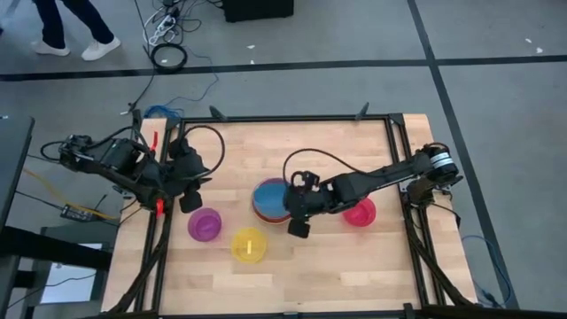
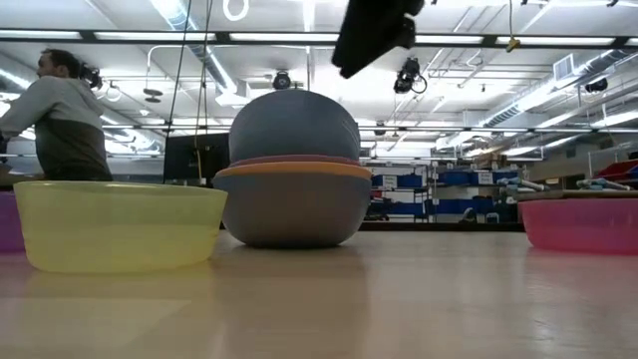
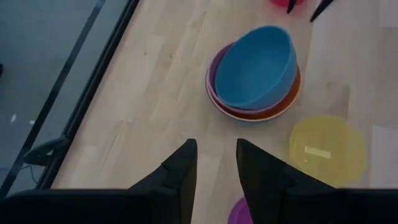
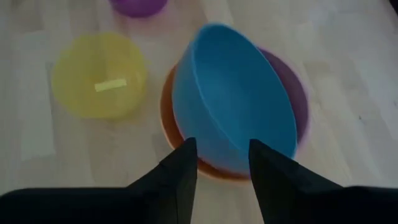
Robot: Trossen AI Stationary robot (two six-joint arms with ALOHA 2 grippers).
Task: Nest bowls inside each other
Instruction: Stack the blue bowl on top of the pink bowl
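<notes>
Right gripper (image 1: pixel 299 215) is hovering over the stack's near edge with its fingers (image 4: pixel 180 171) spread apart, holding nothing and touching nothing; the low view is showing it raised clear above the bowls. Directly ahead of those fingers the stack (image 1: pixel 273 202) is sitting at mid-table. An orange bowl (image 4: pixel 171 118) is carrying a purple bowl (image 4: pixel 292 87), and the blue bowl (image 4: pixel 233 99) is resting in them tilted, one rim riding high, not seated flat. Whether a larger bowl is lying beneath the orange one cannot be told.

Bowls outside the stack, yellow the largest: the red bowl (image 1: pixel 360 213) is lying just beside the right arm, on the side away from the stack; the purple bowl (image 1: pixel 205 224) is lying near the left gripper (image 1: pixel 190 197); the yellow bowl (image 1: pixel 249 245) is lying between the purple bowl and the stack, toward the table's front.

Judged by size order, yellow is going in next, and the right arm is nearer to it. Left gripper is waiting at the table's left edge, fingers parted and empty.
</notes>
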